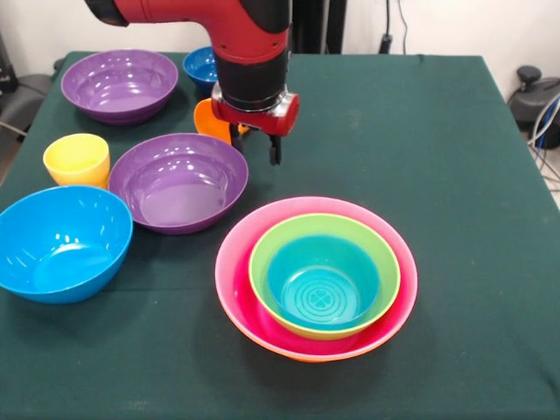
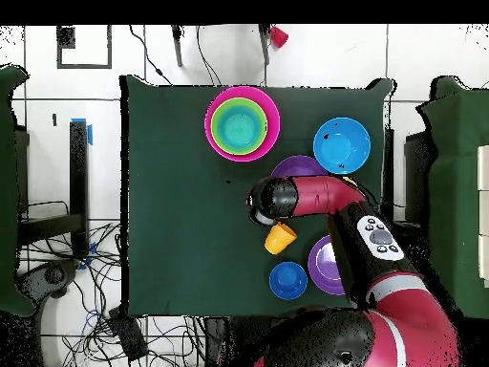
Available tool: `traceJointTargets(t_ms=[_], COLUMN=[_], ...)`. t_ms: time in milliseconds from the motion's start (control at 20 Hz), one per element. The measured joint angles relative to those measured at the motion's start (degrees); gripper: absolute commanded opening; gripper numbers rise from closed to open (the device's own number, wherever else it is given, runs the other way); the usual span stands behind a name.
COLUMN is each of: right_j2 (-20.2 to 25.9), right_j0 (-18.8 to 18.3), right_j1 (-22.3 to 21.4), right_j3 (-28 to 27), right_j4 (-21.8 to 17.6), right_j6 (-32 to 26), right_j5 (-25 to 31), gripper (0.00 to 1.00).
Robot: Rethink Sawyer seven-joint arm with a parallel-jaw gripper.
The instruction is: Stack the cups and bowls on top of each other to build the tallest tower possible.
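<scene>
Hand: your hand (image 1: 260, 144) hangs from the red-and-black arm (image 1: 241, 35), wrist pointing straight down, fingertips above the bench (image 1: 455, 175); the fingers are spread.
Orange cup: tilted, right behind the hand (image 1: 210, 121); from overhead it lies just beside the wrist (image 2: 279, 238). Contact with the fingers is unclear.
Dark-blue bowl: beyond the orange cup, near the far edge (image 1: 201, 66).
Purple bowls: one just left of the hand in the front view (image 1: 179, 182), one at the far left (image 1: 120, 85).
Yellow cup: upright, left of the nearer purple bowl (image 1: 78, 160).
Light-blue bowl: nearest you, at left (image 1: 61, 243).
Tower: teal bowl (image 1: 322, 282) inside green (image 1: 262, 262), inside pink (image 1: 232, 262), an orange rim beneath; near centre.
</scene>
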Motion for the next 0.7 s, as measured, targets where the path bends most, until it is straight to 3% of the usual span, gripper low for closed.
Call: traceJointTargets(t_ms=[700], right_j2=[0.6], right_j0=[-1.3], right_j1=[-0.4], right_j3=[0.0], right_j4=[0.0], right_j6=[0.0], right_j5=[7.3], gripper=[1.0])
